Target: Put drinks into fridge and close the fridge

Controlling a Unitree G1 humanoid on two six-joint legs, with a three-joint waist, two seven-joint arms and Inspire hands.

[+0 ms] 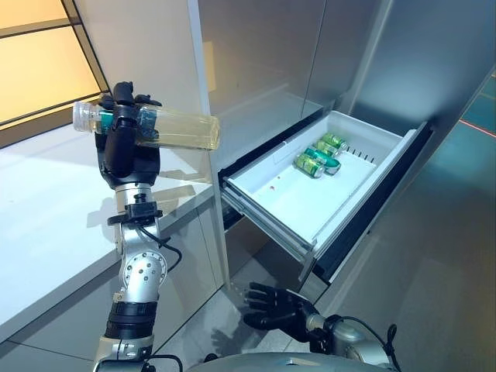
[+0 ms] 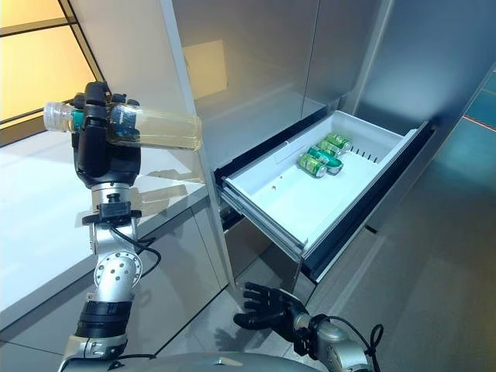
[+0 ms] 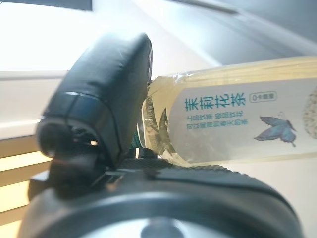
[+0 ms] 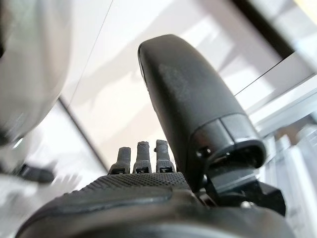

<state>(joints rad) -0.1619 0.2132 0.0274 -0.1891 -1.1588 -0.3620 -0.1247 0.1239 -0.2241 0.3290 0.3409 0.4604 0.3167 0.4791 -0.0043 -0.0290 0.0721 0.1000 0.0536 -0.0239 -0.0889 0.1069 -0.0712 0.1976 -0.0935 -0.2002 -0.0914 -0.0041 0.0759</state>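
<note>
My left hand [image 1: 124, 147] is raised above the white counter, shut on a clear bottle of pale yellow tea [image 1: 174, 129] that lies sideways, its cap end to the left. The left wrist view shows the bottle [image 3: 237, 119] with a butterfly label, pinned by the thumb [image 3: 104, 99]. To the right, the white fridge drawer [image 1: 341, 209] stands pulled out, with three green cans [image 1: 319, 157] lying at its far end. My right hand [image 1: 279, 308] hangs low below the drawer's front corner, open and holding nothing; its straight fingers [image 4: 141, 156] show in the right wrist view.
A white counter [image 1: 46, 201] runs along the left, under a lit window. Grey fridge doors [image 1: 263, 54] rise behind the drawer. The drawer's dark front panel [image 1: 372, 209] juts out toward the grey floor [image 1: 434, 271] on the right.
</note>
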